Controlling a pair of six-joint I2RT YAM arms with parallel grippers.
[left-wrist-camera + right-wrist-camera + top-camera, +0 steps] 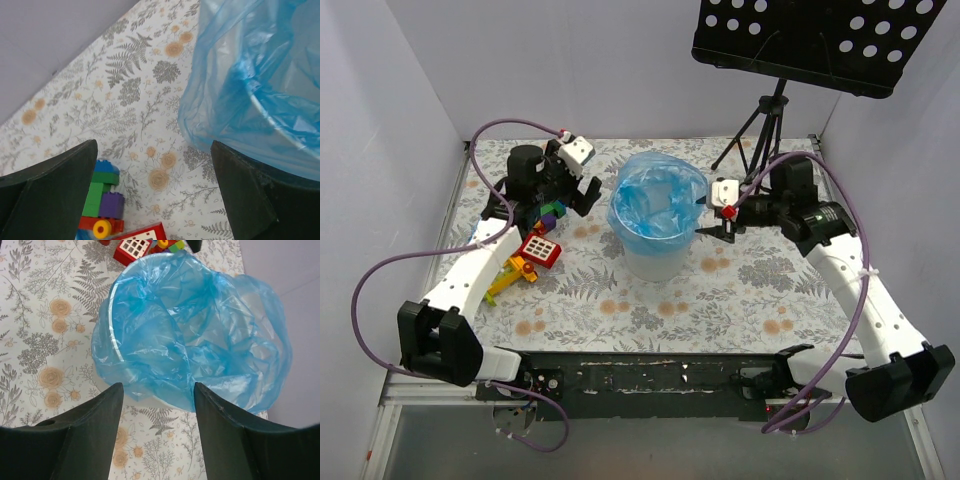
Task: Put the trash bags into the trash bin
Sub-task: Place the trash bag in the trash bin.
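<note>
The cream-white trash bin (655, 262) stands mid-table with a blue trash bag (657, 200) lining it, the film folded over the rim. The bag also shows in the left wrist view (255, 80) and in the right wrist view (195, 330), where the bin rim (114, 335) shows through the film. My left gripper (572, 196) is open and empty, just left of the bin, above the toy blocks. My right gripper (717, 222) is open and empty, just right of the bin near its rim.
Multicoloured toy blocks (530, 245) lie left of the bin, also in the left wrist view (102, 200). A black perforated music stand (815, 40) on a tripod stands at the back right. White walls enclose the floral tablecloth (740, 290).
</note>
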